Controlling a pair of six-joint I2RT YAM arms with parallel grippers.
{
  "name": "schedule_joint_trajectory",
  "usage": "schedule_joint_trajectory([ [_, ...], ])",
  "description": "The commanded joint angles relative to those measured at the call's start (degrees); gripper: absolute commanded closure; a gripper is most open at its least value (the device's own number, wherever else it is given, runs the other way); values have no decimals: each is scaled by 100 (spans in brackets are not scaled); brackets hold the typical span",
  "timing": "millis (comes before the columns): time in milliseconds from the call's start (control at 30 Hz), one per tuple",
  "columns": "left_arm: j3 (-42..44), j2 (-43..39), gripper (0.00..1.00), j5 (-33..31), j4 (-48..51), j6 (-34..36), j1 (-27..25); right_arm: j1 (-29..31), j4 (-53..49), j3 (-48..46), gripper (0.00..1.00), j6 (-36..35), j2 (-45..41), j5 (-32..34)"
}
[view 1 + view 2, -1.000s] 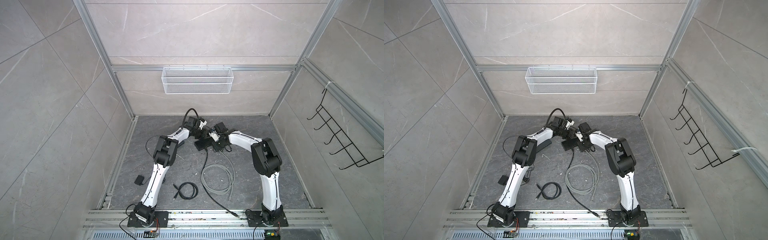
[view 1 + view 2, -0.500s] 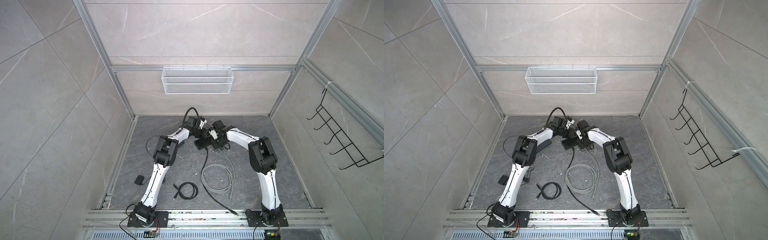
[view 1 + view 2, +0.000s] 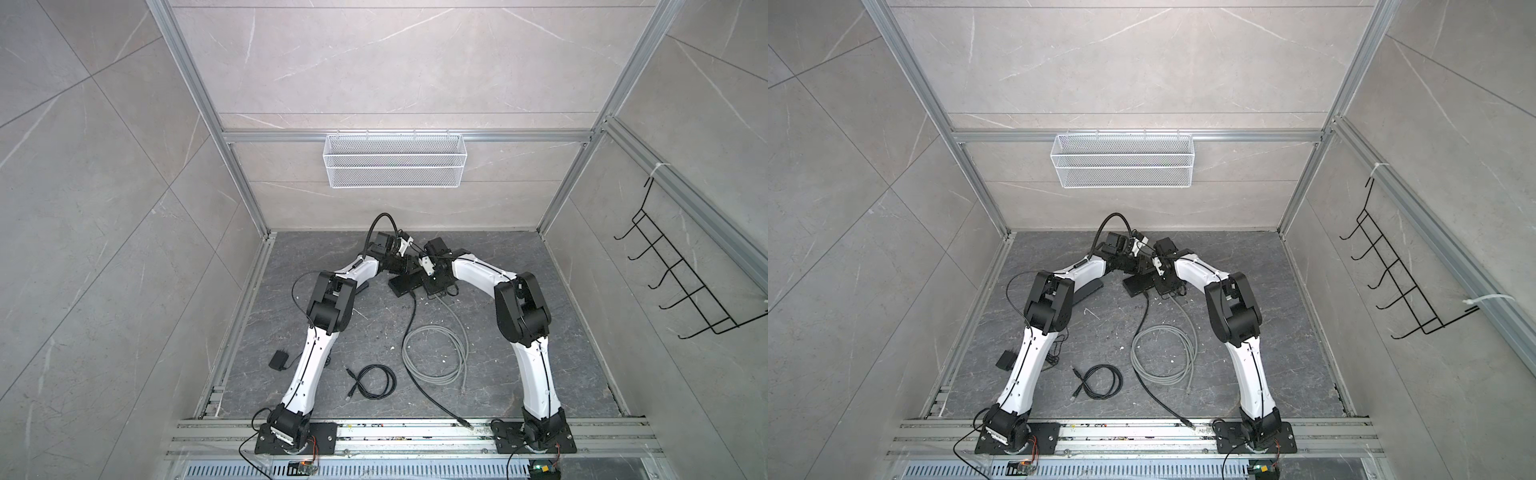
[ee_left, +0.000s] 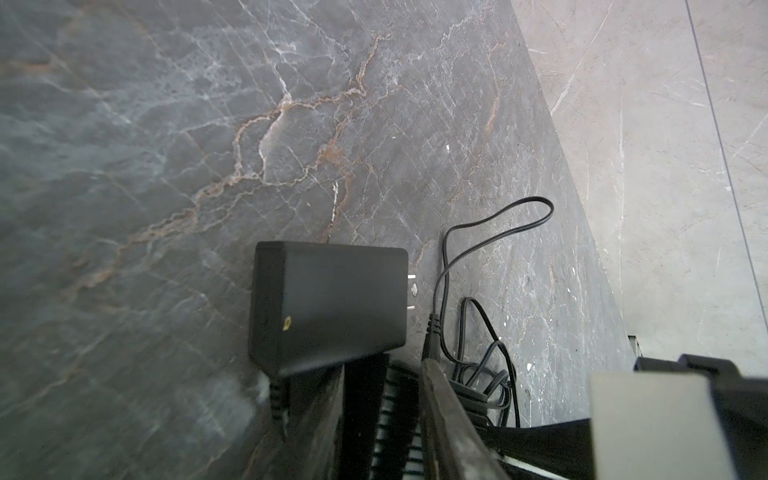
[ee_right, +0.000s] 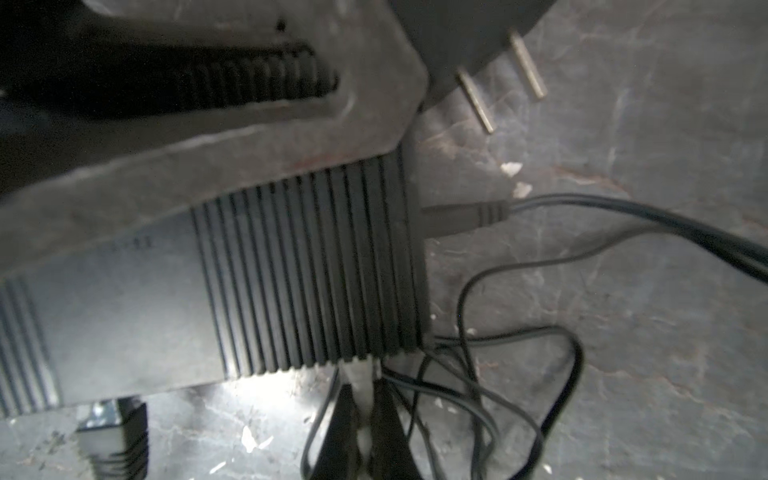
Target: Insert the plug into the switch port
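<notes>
plug [image 5: 465, 216]: light grey end of the grey cable, between the right claw's tips, at the long ribbed side of the switch [image 5: 307, 266]; how deep it sits cannot be told. in both top views the switch [image 3: 405, 286] [image 3: 1140, 286], a ribbed black box, lies flat toward the back of the counter [image 3: 519, 374], between the two claws. right claw [image 5: 365, 399]: closed on the plug, tips just beside the switch's corner, among loose loops of a thin black cord. left claw [image 4: 397, 374]: narrow gap, one finger [image 5: 249, 137] lying on the switch top; whether it grips cannot be told. adapter [image 4: 328, 303]: just beyond that finger, prongs [image 5: 476, 102] bare. toward the front: grey coil [image 3: 434, 353], black coil [image 3: 376, 382].
</notes>
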State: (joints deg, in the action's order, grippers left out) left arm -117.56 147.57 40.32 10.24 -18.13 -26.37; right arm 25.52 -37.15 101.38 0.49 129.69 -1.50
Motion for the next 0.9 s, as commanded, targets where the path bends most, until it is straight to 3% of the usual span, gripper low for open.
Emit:
schedule_joint_trajectory([
  [0,264,405,69,1813,1876,-68,-1095,111,3450,824,98,210,221,-427],
  [500,232,453,68,1784,1935,-96,-1109,105,3236,1420,97,229,610,-457],
  [667,497,145,67,1055,1822,-260,-791,31,2769,1133,92,-64,320,-513],
  [867,831,-176,64,161,1030,-1117,-170,-377,2222,514,85,-346,-93,-701],
])
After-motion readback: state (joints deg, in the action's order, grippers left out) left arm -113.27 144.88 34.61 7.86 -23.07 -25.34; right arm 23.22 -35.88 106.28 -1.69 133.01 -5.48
